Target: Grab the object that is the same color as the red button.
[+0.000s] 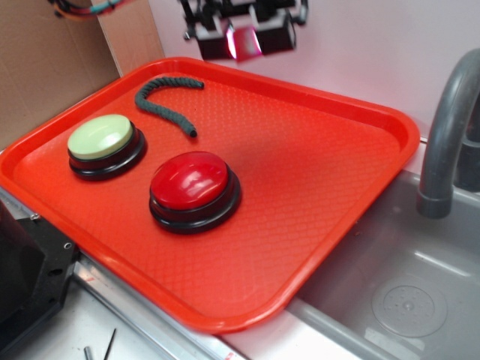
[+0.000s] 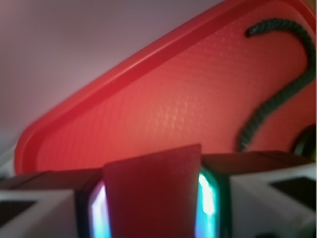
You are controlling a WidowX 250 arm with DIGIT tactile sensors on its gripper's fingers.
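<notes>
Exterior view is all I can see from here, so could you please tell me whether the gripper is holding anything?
Observer: Yes. The wrist view shows the gripper shut on a small red block, pinched on both sides.
Operator: Thank you. Does it look well seated?
Observer: It spans the whole gap of the gripper, and its top edge slants upward to the right.
Operator: And what lies beyond it?
Observer: Bare red tray, with the dark green rope off to the right, clear of the block.
</notes>
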